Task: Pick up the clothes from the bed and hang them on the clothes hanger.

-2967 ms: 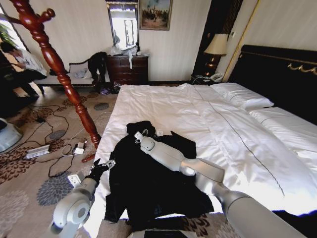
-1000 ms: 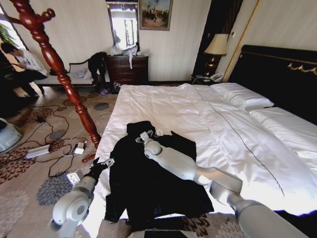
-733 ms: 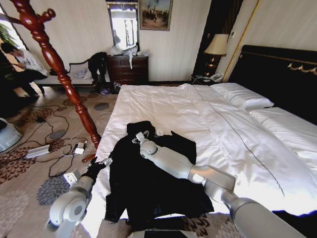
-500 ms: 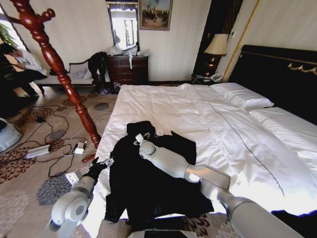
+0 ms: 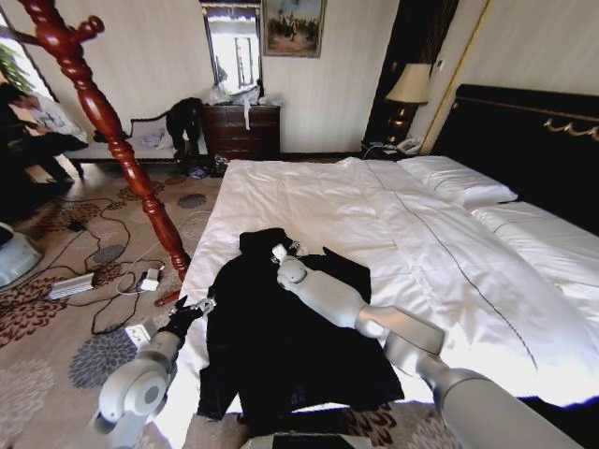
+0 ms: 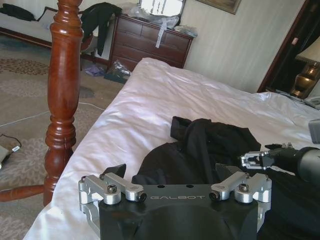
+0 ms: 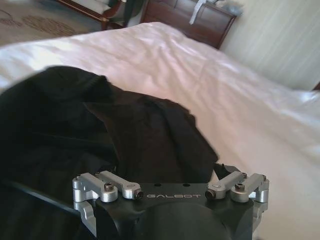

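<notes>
**Reaching for the garment collar: pick-up step in progress**

Reaching across the clothes [image 5: 281,327], the right gripper [image 5: 284,253] sits at the collar end; its fingers are spread. The clothes lie flat on the bed [image 5: 374,215], near its foot-side edge. The left gripper [image 5: 195,309] hovers beside the garment's edge, fingers spread. The clothes hanger [image 5: 112,131] stands on the floor just beside the bed. Judged next requirement: a firm grasp on the collar before lifting.

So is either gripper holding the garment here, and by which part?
Neither. The right gripper is over the garment near its collar; the left gripper is at its edge by the bed side. No hold shows.
</notes>
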Tool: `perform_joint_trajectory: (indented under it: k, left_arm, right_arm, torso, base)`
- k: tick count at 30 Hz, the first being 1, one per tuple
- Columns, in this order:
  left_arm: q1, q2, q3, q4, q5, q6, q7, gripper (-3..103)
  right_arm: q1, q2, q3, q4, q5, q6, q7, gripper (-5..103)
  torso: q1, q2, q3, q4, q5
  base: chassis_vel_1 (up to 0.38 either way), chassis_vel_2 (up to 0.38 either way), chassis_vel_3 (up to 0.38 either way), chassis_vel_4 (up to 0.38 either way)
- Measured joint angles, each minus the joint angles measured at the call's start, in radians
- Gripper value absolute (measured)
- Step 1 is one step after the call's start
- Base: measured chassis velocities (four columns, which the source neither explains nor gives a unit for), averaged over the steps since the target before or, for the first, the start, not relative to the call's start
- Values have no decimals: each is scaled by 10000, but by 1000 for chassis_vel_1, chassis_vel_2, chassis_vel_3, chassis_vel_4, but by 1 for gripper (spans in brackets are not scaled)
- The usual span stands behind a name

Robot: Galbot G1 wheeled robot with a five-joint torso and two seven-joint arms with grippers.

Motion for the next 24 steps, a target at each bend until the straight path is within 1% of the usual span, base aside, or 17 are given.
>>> perform_joint_trajectory:
  k: [2,5,6,7,8,10,11,12,13,14,15,17,18,20,23,24]
  left_arm:
    - [-1,1,0,0,0,0,0,100]
    - [-66,46,-9,45,-73,-1,0,100]
    - [-82,54,-13,60,-91,-2,-1,100]
    - [-82,54,-13,60,-91,-2,-1,100]
    - [-112,67,-16,89,-113,-3,-1,100]
    - [-154,69,1,128,-125,-4,-3,100]
    - [-167,69,20,138,-128,-4,-5,100]
    - [-178,67,38,140,-130,-4,-4,100]
    - [-200,60,75,152,-130,-4,-6,100]
    - [-200,60,75,152,-130,-4,-6,100]
    - [-211,52,101,159,-130,-4,-6,100]
    - [-227,33,131,173,-127,-5,-9,100]
    - [-227,33,131,173,-127,-5,-9,100]
    - [-231,9,145,174,-120,-4,-14,100]
    - [-203,7,106,164,-112,-5,-15,100]
    - [-185,8,62,149,-112,-5,-15,100]
  right_arm:
    - [-2,-23,-1,46,68,0,-19,100]
    - [-28,-643,183,1543,1993,29,-1098,100]
    - [-23,-802,244,1982,2442,-65,-1352,100]
    - [-23,-802,244,1982,2442,-65,-1352,100]
    - [18,-1059,354,2523,2965,-310,-1763,100]
    - [196,-1344,599,2754,3210,-801,-2306,100]
    - [304,-1396,722,2670,3208,-1051,-2445,100]
    - [425,-1418,856,2494,3153,-1373,-2553,100]
    - [654,-1415,1049,2007,2950,-2008,-2769,100]
    - [654,-1415,1049,2007,2950,-2008,-2769,100]
    - [817,-1373,1146,1562,2743,-2349,-3054,100]
    - [1058,-1230,1278,718,2217,-2726,-3725,100]
    - [1058,-1230,1278,718,2217,-2726,-3725,100]
    - [1276,-945,1361,-378,1272,-3112,-4777,100]
    - [1388,-585,1423,-1351,-322,-3202,-6142,100]
    - [1432,-438,1429,-1744,-1075,-3186,-6641,100]
  torso:
    - [0,0,0,0,0]
    - [2,-1,1,-3,0]
    - [1,0,0,-3,0]
    - [1,0,0,-3,0]
    - [-1,0,-1,3,0]
    - [-4,0,-2,-1,-1]
    - [-3,0,-1,-5,0]
    - [-2,0,-1,-4,-1]
    - [-1,0,-1,-5,0]
    - [-1,0,-1,-5,0]
    - [-1,-1,0,-6,0]
    - [-2,0,-1,-5,-1]
    - [-2,0,-1,-5,-1]
    - [-1,0,0,0,0]
    - [0,0,0,-2,-1]
    - [-1,0,0,0,0]
  base:
    - [0,0,0,0]
    - [0,0,0,0]
    - [0,0,0,0]
    - [0,0,0,0]
    - [0,0,0,0]
    - [0,0,0,0]
    - [0,0,0,0]
    - [0,0,0,0]
    - [0,0,0,0]
    - [0,0,0,0]
    - [0,0,0,0]
    - [0,0,0,0]
    - [0,0,0,0]
    - [0,0,0,0]
    - [0,0,0,0]
    - [0,0,0,0]
